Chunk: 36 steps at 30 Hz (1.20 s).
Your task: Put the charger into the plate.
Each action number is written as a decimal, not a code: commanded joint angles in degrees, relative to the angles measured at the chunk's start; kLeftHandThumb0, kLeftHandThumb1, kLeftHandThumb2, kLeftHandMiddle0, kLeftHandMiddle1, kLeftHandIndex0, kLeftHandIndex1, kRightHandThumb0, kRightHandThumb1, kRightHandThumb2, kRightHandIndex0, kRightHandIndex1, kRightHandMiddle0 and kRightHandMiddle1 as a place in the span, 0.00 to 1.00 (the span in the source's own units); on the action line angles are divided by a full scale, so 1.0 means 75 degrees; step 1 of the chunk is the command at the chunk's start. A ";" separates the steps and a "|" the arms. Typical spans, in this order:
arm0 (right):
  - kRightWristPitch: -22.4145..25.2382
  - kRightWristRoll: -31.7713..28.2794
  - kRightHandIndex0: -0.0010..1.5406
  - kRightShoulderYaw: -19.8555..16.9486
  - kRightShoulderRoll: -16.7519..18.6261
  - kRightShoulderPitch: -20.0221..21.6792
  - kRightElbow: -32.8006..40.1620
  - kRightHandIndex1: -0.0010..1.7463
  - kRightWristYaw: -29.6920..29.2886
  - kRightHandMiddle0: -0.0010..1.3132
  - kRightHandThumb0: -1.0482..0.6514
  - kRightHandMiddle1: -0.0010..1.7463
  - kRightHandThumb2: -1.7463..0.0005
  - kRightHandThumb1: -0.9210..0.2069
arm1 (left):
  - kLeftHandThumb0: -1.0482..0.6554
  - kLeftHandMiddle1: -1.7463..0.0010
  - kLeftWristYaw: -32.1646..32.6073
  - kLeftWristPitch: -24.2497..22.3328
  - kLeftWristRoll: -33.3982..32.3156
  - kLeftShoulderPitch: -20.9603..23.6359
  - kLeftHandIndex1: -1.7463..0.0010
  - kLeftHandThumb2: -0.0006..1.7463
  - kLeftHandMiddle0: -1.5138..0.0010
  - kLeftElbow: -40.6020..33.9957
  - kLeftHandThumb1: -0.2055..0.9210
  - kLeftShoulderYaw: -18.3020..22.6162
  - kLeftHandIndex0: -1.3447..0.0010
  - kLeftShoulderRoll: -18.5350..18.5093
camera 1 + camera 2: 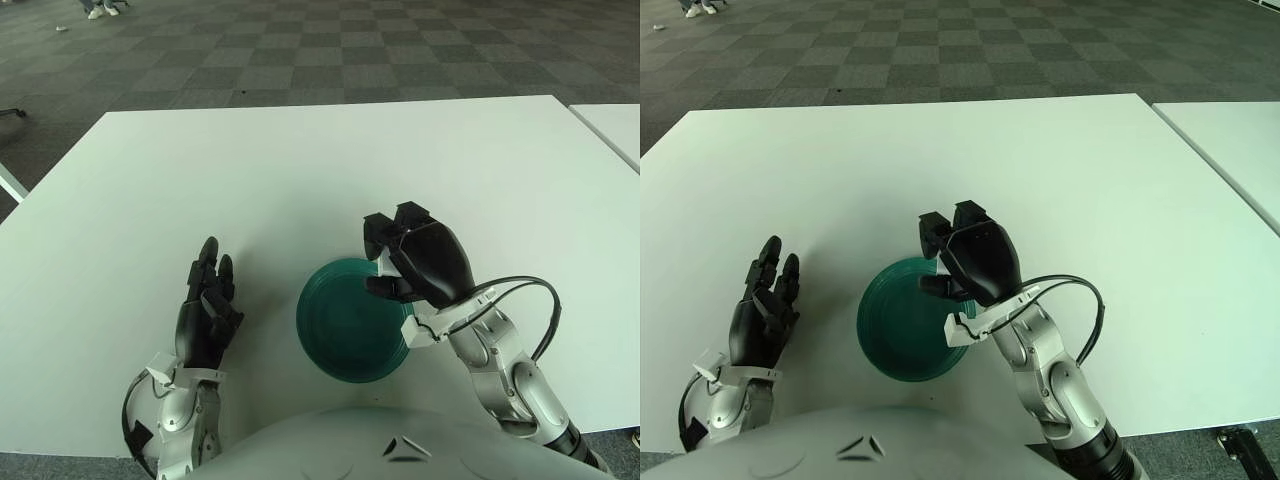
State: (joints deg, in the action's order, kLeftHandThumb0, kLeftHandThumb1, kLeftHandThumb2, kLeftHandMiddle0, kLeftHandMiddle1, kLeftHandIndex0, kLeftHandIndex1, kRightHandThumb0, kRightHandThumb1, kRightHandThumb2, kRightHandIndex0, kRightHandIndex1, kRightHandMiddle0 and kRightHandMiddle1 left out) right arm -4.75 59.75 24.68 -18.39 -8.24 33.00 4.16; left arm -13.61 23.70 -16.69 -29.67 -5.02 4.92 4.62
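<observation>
The right hand (pixel 415 265) hangs over the right rim of the green plate (pixel 340 325), fingers curled, blocking that side. The plate's left half lies open from above, and bare white table (pixel 300 170) stretches beyond it. The left hand (pixel 207 315) shows left of the plate, a strip of table between them.

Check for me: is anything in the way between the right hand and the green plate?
Nothing visible. The right hand shows over the right rim of the plate, and the plate's visible inside is bare. The charger itself cannot be made out. The left hand shows left of the plate, idle.
</observation>
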 commanded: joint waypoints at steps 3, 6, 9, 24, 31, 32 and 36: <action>-0.0141 -0.0129 0.67 0.0087 -0.0016 0.0058 0.0271 1.00 0.0628 0.43 0.35 1.00 0.29 0.48 | 0.00 1.00 0.0138 -0.0019 0.0209 -0.0134 0.88 0.61 1.00 0.0018 1.00 -0.0166 1.00 0.0105; -0.0225 0.0011 0.66 0.0259 0.0041 0.0043 0.0187 1.00 0.0750 0.43 0.35 1.00 0.29 0.48 | 0.00 1.00 0.0192 0.0010 0.0298 -0.0183 0.88 0.61 1.00 -0.0019 1.00 -0.0252 1.00 0.0171; -0.0314 0.0117 0.66 0.0336 0.0017 0.0026 0.0160 1.00 0.0815 0.43 0.35 1.00 0.29 0.48 | 0.00 1.00 0.0253 0.0038 0.0390 -0.0223 0.88 0.61 1.00 -0.0049 1.00 -0.0336 1.00 0.0233; -0.0905 0.0564 0.68 0.0505 -0.0268 -0.0078 -0.0139 1.00 0.0685 0.41 0.35 1.00 0.31 0.46 | 0.00 1.00 0.0506 0.0115 0.0702 -0.0357 0.88 0.61 1.00 -0.0154 1.00 -0.0656 1.00 0.0415; -0.1073 0.0507 0.69 0.0435 -0.0379 -0.0035 -0.0259 1.00 0.0676 0.41 0.35 1.00 0.32 0.45 | 0.00 1.00 0.0657 0.0154 0.0883 -0.0400 0.88 0.61 1.00 -0.0180 1.00 -0.0839 1.00 0.0518; -0.1099 0.0504 0.69 0.0426 -0.0395 -0.0026 -0.0280 1.00 0.0670 0.41 0.35 1.00 0.32 0.45 | 0.00 1.00 0.0681 0.0160 0.0912 -0.0403 0.88 0.61 1.00 -0.0180 1.00 -0.0865 1.00 0.0534; -0.1213 0.0567 0.68 0.0449 -0.0432 0.0017 -0.0428 1.00 0.0579 0.41 0.35 1.00 0.32 0.45 | 0.00 1.00 0.0776 0.0179 0.0992 -0.0411 0.88 0.61 1.00 -0.0180 1.00 -0.0962 1.00 0.0562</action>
State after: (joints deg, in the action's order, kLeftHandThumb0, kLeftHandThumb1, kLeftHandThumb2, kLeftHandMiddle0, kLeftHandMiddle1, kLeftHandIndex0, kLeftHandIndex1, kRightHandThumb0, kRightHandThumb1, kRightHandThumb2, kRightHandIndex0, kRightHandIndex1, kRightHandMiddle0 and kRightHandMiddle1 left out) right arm -13.01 63.64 28.47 -21.31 -8.96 30.73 9.58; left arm -9.02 25.25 -10.08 -32.04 -6.54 -1.65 8.10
